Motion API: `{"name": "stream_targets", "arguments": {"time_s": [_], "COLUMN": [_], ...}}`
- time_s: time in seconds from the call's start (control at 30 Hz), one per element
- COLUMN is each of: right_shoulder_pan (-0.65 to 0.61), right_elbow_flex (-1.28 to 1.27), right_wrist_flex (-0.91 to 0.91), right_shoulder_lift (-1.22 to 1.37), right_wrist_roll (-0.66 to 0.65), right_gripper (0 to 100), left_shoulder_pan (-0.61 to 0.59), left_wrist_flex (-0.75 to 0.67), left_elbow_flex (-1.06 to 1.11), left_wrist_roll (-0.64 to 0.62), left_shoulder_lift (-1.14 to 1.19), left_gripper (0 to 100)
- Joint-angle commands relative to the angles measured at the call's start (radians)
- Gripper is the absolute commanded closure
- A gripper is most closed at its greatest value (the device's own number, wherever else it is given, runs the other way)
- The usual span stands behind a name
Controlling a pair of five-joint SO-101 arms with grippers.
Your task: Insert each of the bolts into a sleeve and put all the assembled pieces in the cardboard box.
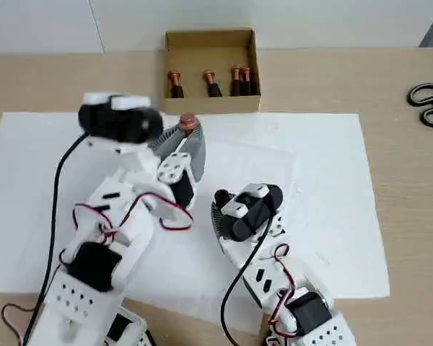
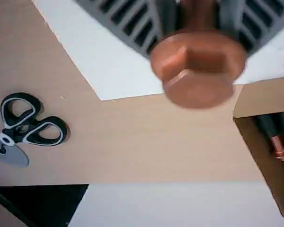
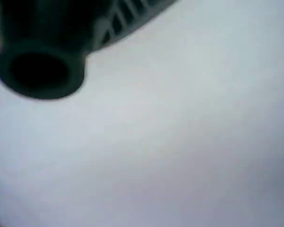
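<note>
High view: the bolt (image 1: 188, 122) sits pinched in the left gripper (image 1: 187, 135), beside the cardboard box (image 1: 211, 37). Left wrist view — grey fingers (image 2: 128, 21) closed on its shank. Right wrist view — the right gripper (image 3: 71, 23) grips a black sleeve (image 3: 38, 71) over paper (image 3: 189, 142).

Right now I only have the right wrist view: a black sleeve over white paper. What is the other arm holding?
Observer: The left gripper holds a copper bolt by its shank.
Operator: Where is it?
Observer: Near the paper's far edge, close in front of the cardboard box.
Operator: Anything in the box?
Observer: Four finished pieces, side by side.
</note>
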State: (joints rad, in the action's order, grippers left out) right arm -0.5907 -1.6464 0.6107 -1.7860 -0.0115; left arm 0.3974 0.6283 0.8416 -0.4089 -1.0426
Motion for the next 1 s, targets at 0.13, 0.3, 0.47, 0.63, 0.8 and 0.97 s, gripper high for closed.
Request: {"name": "stream_targets", "arguments": {"time_s": [0.13, 0.3, 0.47, 0.63, 0.8, 0.97], "right_shoulder_pan": [-0.004, -0.005, -0.005, -0.005, -0.044, -0.059], "right_elbow_flex": [0.012, 0.014, 0.014, 0.014, 0.015, 0.015], "right_wrist_flex": [-0.025, -0.025, -0.025, -0.025, -0.025, -0.027], "right_shoulder_lift": [-0.021, -0.021, -0.021, -0.021, -0.019, -0.019], "right_wrist_roll": [0.011, 0.061, 0.086, 0.087, 0.086, 0.084], "right_gripper": [99.5, 99.5, 99.5, 99.5, 99.5, 99.5], "left_shoulder_pan": [0.054, 0.071, 0.071, 0.089, 0.112, 0.112], "left_wrist_flex": [-0.133, -0.224, -0.219, -0.218, -0.218, -0.222], "left_elbow_flex": [0.114, 0.216, 0.236, 0.236, 0.239, 0.272], "left_wrist_roll": [0.011, 0.011, 0.012, 0.011, 0.009, 0.009], "left_shoulder_lift": [-0.074, -0.081, -0.083, -0.083, -0.075, -0.078], "left_gripper": [99, 99, 99, 99, 99, 99]}}
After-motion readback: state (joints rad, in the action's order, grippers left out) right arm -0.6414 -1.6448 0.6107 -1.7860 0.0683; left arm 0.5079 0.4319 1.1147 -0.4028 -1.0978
